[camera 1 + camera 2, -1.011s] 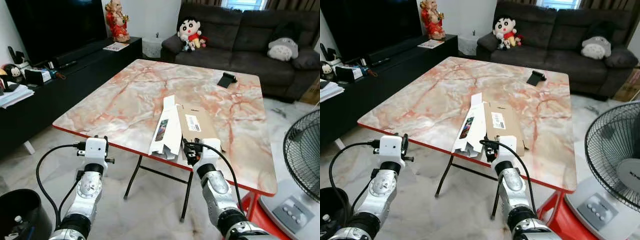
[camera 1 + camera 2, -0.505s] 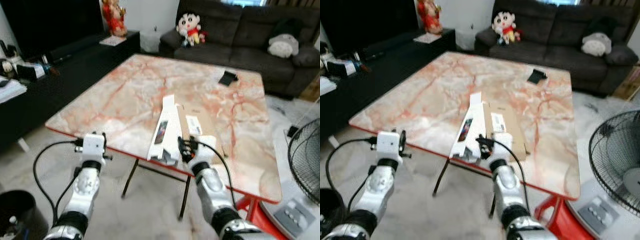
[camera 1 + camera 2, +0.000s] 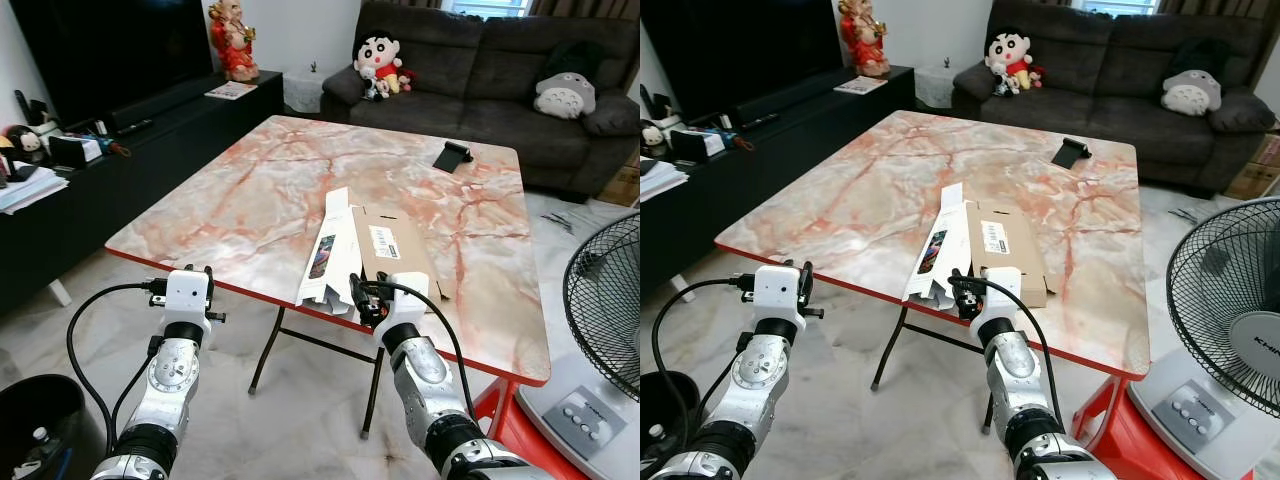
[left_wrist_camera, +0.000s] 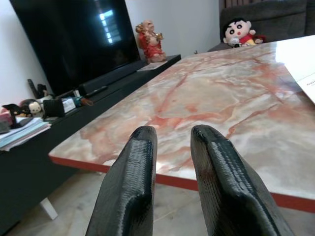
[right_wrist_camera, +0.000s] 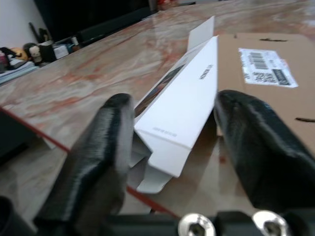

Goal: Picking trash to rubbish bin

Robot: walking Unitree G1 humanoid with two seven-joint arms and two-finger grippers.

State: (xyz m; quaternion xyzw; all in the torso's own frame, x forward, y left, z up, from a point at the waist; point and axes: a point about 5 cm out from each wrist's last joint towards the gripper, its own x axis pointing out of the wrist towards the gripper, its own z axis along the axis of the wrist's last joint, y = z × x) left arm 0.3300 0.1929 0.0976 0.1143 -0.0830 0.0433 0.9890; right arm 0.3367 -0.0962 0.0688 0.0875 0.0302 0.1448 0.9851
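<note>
A long white carton [image 3: 328, 250] and a shallow brown cardboard box [image 3: 392, 250] lie side by side near the front edge of the marble table [image 3: 250, 200]. My right gripper [image 3: 362, 297] is at that edge and open. In the right wrist view its fingers [image 5: 106, 142] stand on either side of the white carton's [image 5: 189, 93] near end, touching nothing. My left gripper [image 3: 186, 274] hovers just in front of the table's near left edge. Its fingers [image 4: 140, 152] are a narrow gap apart and hold nothing. A black rubbish bin [image 3: 35, 425] stands on the floor at far left.
A standing fan [image 3: 605, 300] and a red stool [image 3: 500, 400] crowd the right side. A black phone stand [image 3: 453, 157] sits at the table's far end. A dark TV console [image 3: 90, 170] runs along the left, and a sofa [image 3: 480, 70] stands behind.
The view shook and blurred, then settled. My right gripper has edged left along the table's edge, toward the white carton's near end. The left gripper has kept its place.
</note>
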